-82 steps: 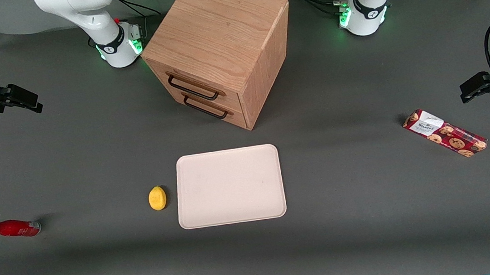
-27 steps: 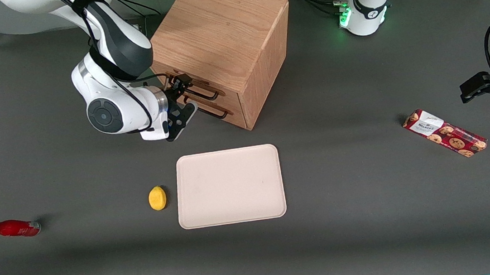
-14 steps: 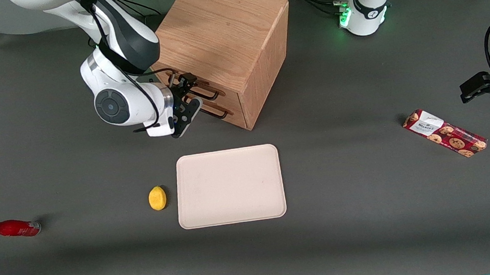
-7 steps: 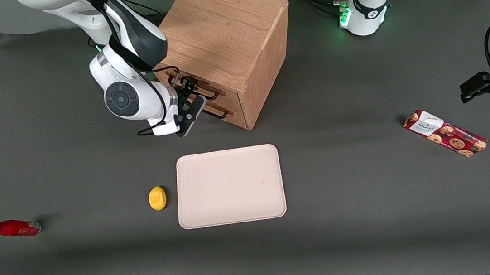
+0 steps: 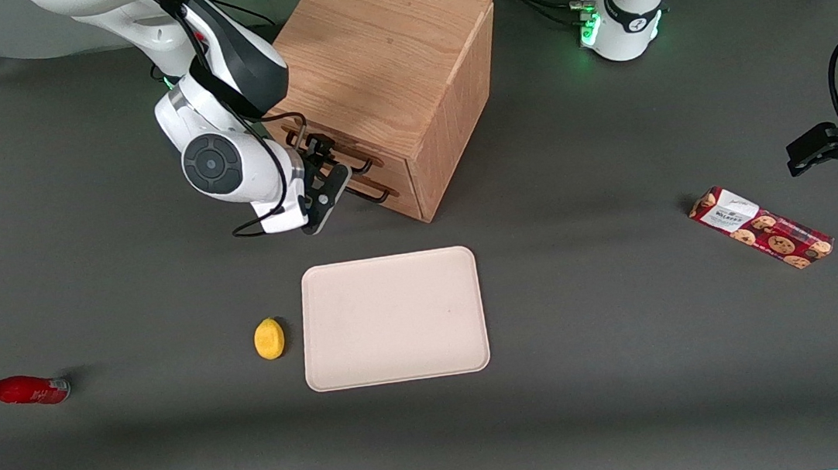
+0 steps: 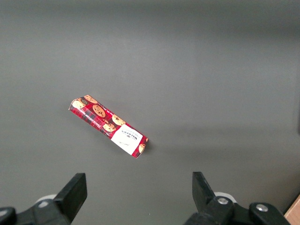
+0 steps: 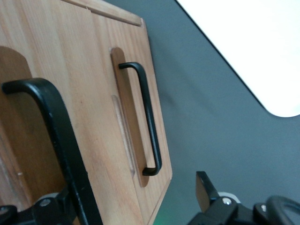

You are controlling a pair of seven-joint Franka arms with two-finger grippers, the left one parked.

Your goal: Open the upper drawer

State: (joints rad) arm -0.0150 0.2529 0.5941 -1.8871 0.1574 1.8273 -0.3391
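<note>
At upper drawer (image 5: 324, 145) handle, open pincer (image 5: 320, 169)

The working arm (image 5: 217, 93) is glossy white with a wide black band wrapped round its upper segment, and its wrist joint carries a round grey cap (image 5: 211, 165) with a dark centre. Thin black cables loop from the arm down past the wrist. Its gripper (image 5: 325, 168), in front of the cabinet's drawers, is matte black and angular, fixed under a white flange; up close its fingers (image 7: 202, 187) are flat black wedges, with small silver screws (image 7: 223, 201) set in the black body. At the arm's base (image 5: 173, 78), a green light glows beside a spot of red.
</note>
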